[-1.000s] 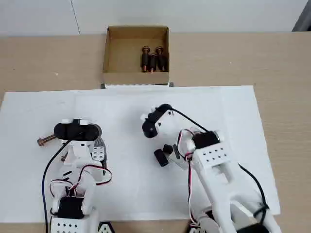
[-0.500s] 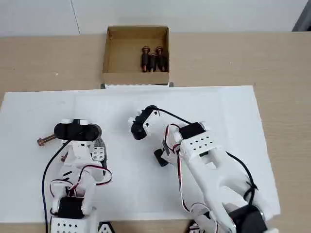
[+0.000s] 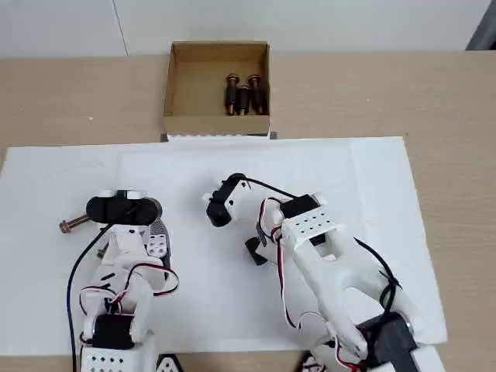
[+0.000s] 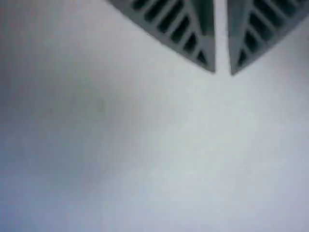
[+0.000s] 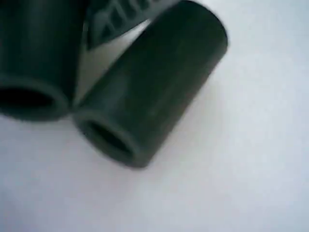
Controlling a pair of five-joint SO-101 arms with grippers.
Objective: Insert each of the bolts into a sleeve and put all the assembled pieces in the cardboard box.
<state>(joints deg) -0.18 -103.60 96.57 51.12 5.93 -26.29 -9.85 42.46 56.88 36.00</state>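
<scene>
A brass bolt (image 3: 73, 225) lies on the white sheet (image 3: 387, 178), just left of my left arm. My left gripper (image 4: 221, 71) hovers over bare sheet, shut with nothing in it. Two black sleeves are side by side, one on the sheet with its bore facing the camera, the other (image 5: 36, 58) held in my right gripper and touching it. A grey part of my right gripper (image 5: 120, 17) pokes in between them. From above, one sleeve (image 3: 254, 252) peeks out beside my right arm (image 3: 310, 232). The cardboard box (image 3: 178, 85) holds three assembled pieces (image 3: 243, 94).
The box stands on the wooden table just beyond the sheet's far edge. Cables loop off both arms. The sheet's centre, between the arms, lies bare.
My right arm has swung left and brought the sleeve it holds beside the one on the sheet. The left arm, bolt and box have not moved.
</scene>
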